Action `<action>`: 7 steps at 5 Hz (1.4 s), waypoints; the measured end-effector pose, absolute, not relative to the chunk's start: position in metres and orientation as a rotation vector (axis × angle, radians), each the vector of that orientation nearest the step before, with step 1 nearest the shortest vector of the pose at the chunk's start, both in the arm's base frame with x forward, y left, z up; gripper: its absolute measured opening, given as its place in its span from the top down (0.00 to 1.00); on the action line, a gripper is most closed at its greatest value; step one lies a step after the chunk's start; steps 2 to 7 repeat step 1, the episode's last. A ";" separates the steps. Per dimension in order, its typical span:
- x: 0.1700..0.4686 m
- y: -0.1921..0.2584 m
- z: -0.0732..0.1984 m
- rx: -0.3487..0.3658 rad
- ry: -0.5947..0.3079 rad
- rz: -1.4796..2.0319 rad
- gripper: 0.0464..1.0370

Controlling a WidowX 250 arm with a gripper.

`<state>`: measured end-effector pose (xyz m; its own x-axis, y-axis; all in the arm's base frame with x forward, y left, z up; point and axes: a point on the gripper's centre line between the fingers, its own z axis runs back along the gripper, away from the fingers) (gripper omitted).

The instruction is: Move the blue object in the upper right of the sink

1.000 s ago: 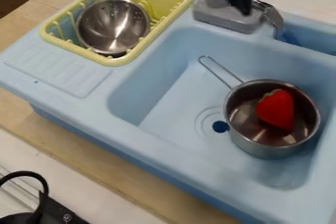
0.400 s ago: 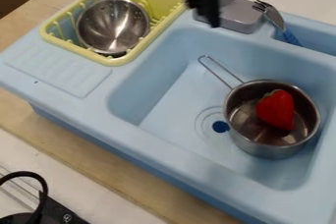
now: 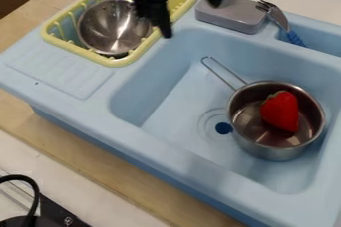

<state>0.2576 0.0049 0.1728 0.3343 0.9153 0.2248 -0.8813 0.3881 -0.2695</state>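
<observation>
The blue-handled cutlery lay just beyond the upper right corner of the sink basin, its metal heads up on the far ledge and its blue handle dipping into the side recess. I took it to be the blue object the task meant.

It looked light and stiff, with a smooth handle, probably plastic, that might slip or swivel if pinched off-centre. To me the best hold was across the middle of that handle, away from the tines; the recess wall could crowd a low grip. I couldn't tell whether the metal pieces were joined, so one might have slid loose on lifting. Nothing about it seemed fragile.

The end effector hung over the basin's upper left corner, its fingers spread wide with nothing between them, well apart from the cutlery. It had travelled leftward along the basin's far side, having been nearer the cutlery in the earlier frames. The steel pot with the red strawberry had kept its place in the basin's right half, and the cutlery looked unmoved too.
</observation>
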 end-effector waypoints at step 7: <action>0.259 0.029 0.167 -0.022 -0.380 1.164 0.04</action>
